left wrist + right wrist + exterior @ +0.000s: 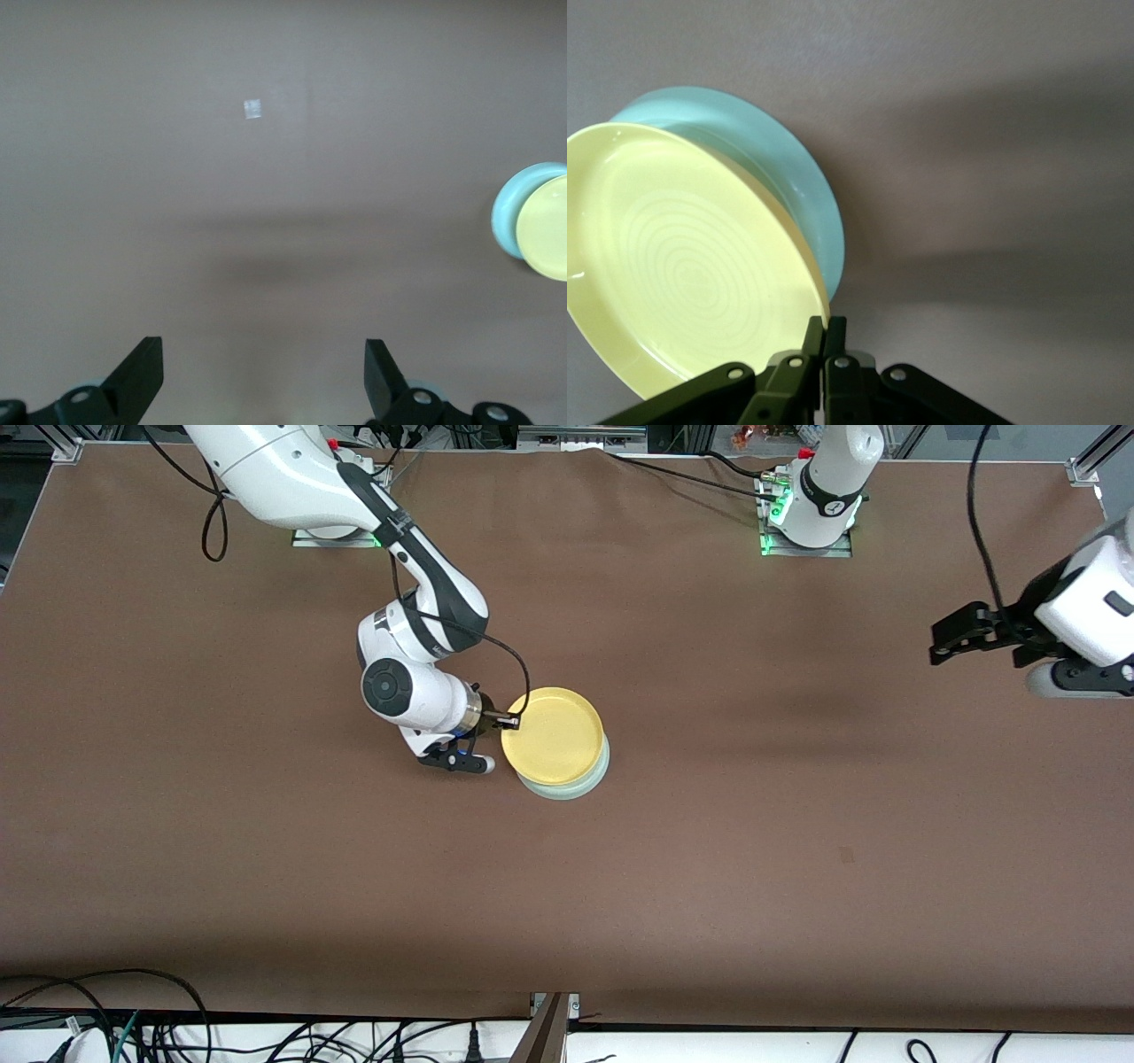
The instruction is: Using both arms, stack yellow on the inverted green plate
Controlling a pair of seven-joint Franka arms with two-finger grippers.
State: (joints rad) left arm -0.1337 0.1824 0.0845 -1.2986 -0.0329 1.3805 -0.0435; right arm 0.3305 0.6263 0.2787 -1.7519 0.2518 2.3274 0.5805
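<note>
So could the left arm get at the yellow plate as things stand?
Probably yes: the left tool hangs open over bare table, nothing between. But the right tool is shut on the yellow plate, which is still held above the green plate.

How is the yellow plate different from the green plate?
The yellow plate is bright yellow and is held above the green plate, open side up; the green plate is pale mint and lies underneath on the table. The right gripper pinches the yellow plate's rim; nothing holds the green plate. Both are round, shallow and alike in size.

Brown table (266, 868) — cables (177, 1036) along its near edge.
</note>
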